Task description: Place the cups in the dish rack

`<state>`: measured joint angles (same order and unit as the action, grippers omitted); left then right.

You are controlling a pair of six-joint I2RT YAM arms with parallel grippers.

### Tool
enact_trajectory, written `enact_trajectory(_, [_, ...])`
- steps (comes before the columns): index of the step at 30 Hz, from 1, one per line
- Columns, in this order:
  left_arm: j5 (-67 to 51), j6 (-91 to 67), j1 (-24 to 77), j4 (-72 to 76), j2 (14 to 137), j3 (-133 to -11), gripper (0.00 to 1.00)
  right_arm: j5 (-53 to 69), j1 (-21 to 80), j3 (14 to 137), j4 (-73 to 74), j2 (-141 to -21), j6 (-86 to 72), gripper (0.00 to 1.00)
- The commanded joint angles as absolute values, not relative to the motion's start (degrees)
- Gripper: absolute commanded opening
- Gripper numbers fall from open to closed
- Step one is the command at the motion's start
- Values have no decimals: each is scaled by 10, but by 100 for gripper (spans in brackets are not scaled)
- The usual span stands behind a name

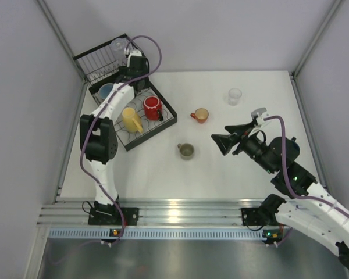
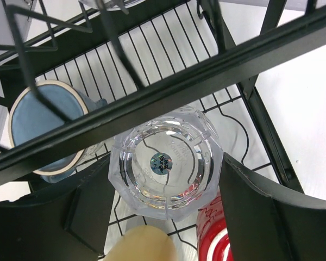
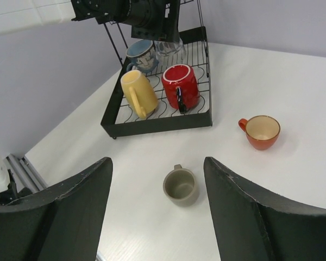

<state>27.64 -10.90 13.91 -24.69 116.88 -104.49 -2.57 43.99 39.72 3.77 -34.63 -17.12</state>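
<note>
My left gripper (image 1: 130, 75) (image 2: 165, 163) reaches down into the black dish rack (image 1: 166, 124) (image 2: 206, 68), shut on an upturned clear tumbler (image 2: 165, 163) (image 3: 171, 48). Around it in the rack lie a blue mug (image 1: 106, 91) (image 2: 43, 122), a yellow mug (image 1: 131, 119) (image 3: 137, 92) and a red mug (image 1: 152, 107) (image 3: 180, 86). A second tumbler (image 1: 117, 44) sits in the tall basket part. On the table stand an olive-grey mug (image 1: 186, 151) (image 3: 181, 186), an orange-red mug (image 1: 200, 115) (image 3: 262, 132) and another clear tumbler (image 1: 235, 96). My right gripper (image 1: 218, 141) (image 3: 157, 160) hovers open, right of the olive-grey mug and aimed at it.
Grey walls enclose the table on the left, back and right. A metal rail (image 1: 174, 210) carrying both arm bases runs along the near edge. The rack sits at the back left, next to the left wall.
</note>
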Motion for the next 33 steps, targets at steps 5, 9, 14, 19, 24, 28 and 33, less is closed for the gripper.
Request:
enact_trajectory(5, [272,-104,136,-196,1187,-1081,5,-40,449,395,11,-341,-165,69])
enact_trajectory(9, [271,-104,136,-196,1204,-1087,11,-42,448,390,11,-340,-165,69])
enact_trajectory(14, [276,-102,136,-196,1218,-1094,17,-46,448,388,9,-340,-163,69])
enact_trajectory(19, [272,-102,136,-197,1221,-1094,27,-54,448,388,11,-337,-159,69])
enact_trajectory(24, [272,-102,141,-196,1208,-1080,28,-54,448,388,12,-337,-157,69])
enact_trajectory(28, [293,-102,152,-195,1194,-1070,19,-54,449,387,11,-335,-157,68])
enact_trajectory(33, [291,-70,166,-161,1175,-1053,1,-54,448,388,17,-330,-154,69])
